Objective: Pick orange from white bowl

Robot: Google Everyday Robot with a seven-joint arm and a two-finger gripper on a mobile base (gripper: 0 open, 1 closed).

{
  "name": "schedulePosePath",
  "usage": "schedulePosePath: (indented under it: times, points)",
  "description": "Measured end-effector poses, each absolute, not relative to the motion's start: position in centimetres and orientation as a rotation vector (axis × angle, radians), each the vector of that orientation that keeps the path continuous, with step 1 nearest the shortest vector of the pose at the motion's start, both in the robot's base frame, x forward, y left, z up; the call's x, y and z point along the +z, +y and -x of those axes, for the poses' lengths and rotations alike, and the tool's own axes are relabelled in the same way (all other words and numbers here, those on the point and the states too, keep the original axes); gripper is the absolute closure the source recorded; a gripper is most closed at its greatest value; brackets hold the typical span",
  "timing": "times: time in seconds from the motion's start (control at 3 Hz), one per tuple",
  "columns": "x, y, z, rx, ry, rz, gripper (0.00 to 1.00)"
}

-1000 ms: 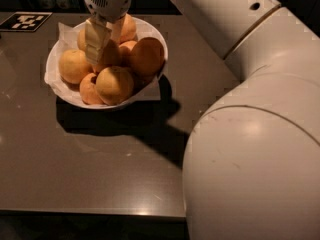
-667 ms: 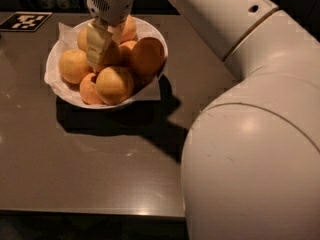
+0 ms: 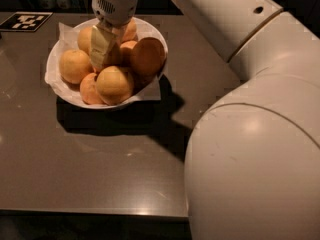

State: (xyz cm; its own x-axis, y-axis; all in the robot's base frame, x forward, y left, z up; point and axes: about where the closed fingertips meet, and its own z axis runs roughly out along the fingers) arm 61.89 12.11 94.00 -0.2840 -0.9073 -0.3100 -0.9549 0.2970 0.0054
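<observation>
The gripper [image 3: 104,48] sat low inside the white bowl [image 3: 60,86], among the fruit, an orange [image 3: 115,84] just beside it; open or closed could not be told.

Toward the worktop's far left corner, a white bowl [image 3: 56,84] heaped with fruit. Over its middle, gripper [image 3: 102,54] down in the heap. Nearest the front edge, one pale orange [image 3: 115,84]. At the corner itself, a black-and-white marker [image 3: 25,21].
</observation>
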Motion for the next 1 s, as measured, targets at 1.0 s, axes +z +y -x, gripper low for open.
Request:
schedulePosePath:
  times: [1.0]
  points:
    - [97.2,12.1,-60.3,0.225,2.12,1.755,1.0]
